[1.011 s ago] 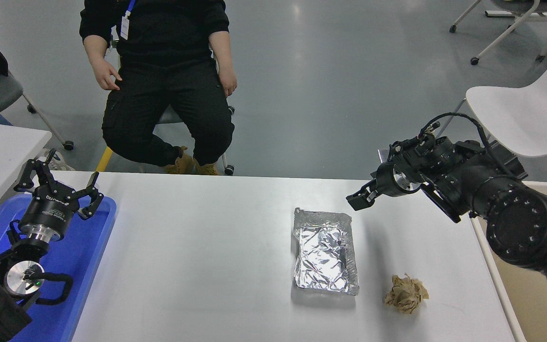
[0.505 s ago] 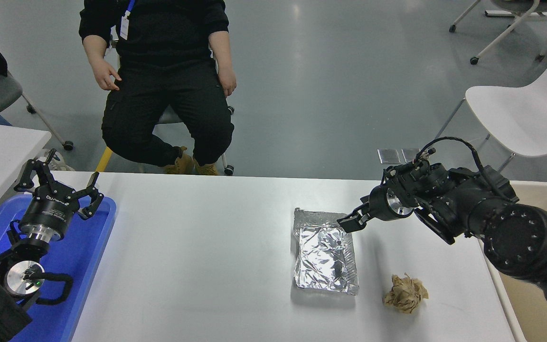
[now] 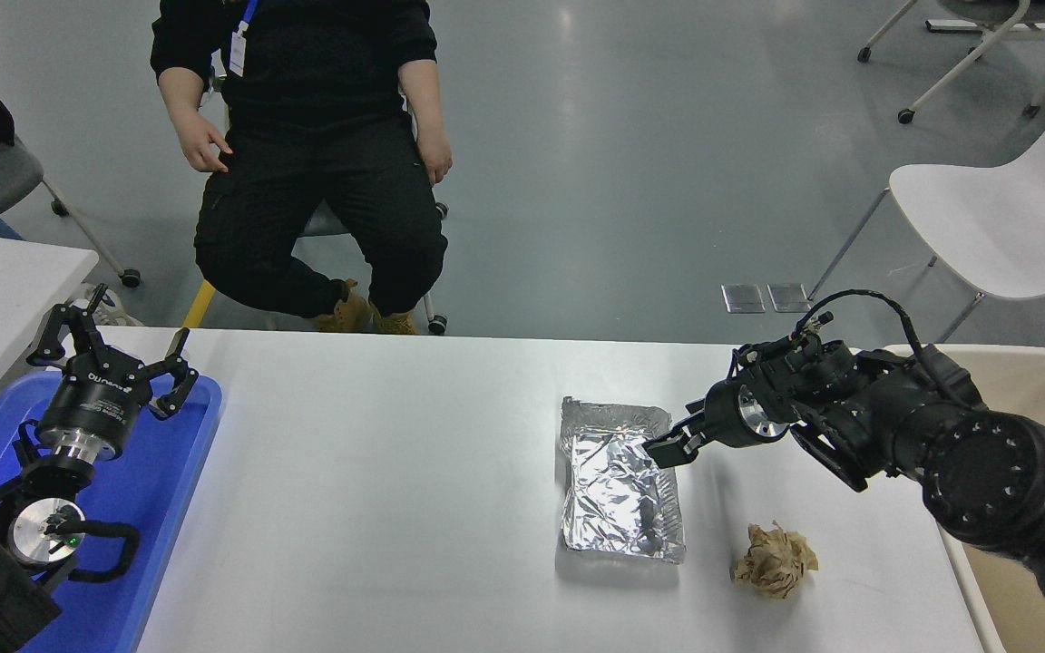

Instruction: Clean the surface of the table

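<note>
Now right gripper (image 3: 670, 448) hovers above the table surface (image 3: 377, 490).

My one head camera looks forward and down from high behind my right gripper (image 3: 673, 449)

Right gripper (image 3: 670, 450) over foil tray (image 3: 619, 481)

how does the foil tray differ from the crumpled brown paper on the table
The foil tray is shiny silver; the crumpled brown paper is dull tan. The foil tray is a flat open rectangle, the paper a tight irregular ball. The foil tray is clearly bigger. The right gripper is at the tray's far right rim, while the paper lies apart from it. Both rest on the table surface.
</note>
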Tool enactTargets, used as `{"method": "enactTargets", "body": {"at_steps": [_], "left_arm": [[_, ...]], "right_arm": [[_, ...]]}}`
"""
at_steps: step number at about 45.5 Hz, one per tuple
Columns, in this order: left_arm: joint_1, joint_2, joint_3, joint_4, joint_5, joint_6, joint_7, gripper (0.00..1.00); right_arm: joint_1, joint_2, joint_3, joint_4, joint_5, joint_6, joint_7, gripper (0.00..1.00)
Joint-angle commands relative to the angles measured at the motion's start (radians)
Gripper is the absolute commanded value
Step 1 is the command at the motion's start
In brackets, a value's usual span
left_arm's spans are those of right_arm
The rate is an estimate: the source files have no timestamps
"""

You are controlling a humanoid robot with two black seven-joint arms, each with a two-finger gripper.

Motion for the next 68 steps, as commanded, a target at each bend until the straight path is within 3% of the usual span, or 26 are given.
{"method": "enactTargets", "body": {"at_steps": [1, 12, 20, 28, 37, 45, 51, 68], "left_arm": [[0.000, 0.000, 0.000, 0.000, 0.000, 0.000, 0.000, 1.00], [0.000, 0.000, 0.002, 0.000, 0.000, 0.000, 0.000, 1.00], [0.000, 0.000, 0.000, 0.000, 0.000, 0.000, 0.000, 1.00], [0.000, 0.000, 0.000, 0.000, 0.000, 0.000, 0.000, 1.00], [0.000, 0.000, 0.000, 0.000, 0.000, 0.000, 0.000, 1.00], [0.000, 0.000, 0.000, 0.000, 0.000, 0.000, 0.000, 1.00], [0.000, 0.000, 0.000, 0.000, 0.000, 0.000, 0.000, 1.00], [0.000, 0.000, 0.000, 0.000, 0.000, 0.000, 0.000, 1.00]], "right_arm": [[-0.023, 0.000, 0.001, 0.007, 0.000, -0.031, 0.004, 0.79], [-0.033, 0.000, -0.002, 0.009, -0.002, -0.031, 0.004, 0.77], [-0.036, 0.000, -0.009, 0.007, -0.014, -0.029, 0.006, 0.43], [-0.040, 0.000, -0.011, 0.007, -0.014, -0.028, 0.006, 0.38], [-0.036, 0.000, -0.043, 0.010, -0.015, -0.025, 0.030, 0.19], [-0.032, 0.000, -0.043, 0.010, -0.015, -0.025, 0.035, 0.15], [-0.030, 0.000, -0.046, 0.010, -0.015, -0.021, 0.035, 0.00], [-0.024, 0.000, -0.043, 0.009, -0.014, -0.021, 0.061, 0.00]]}}
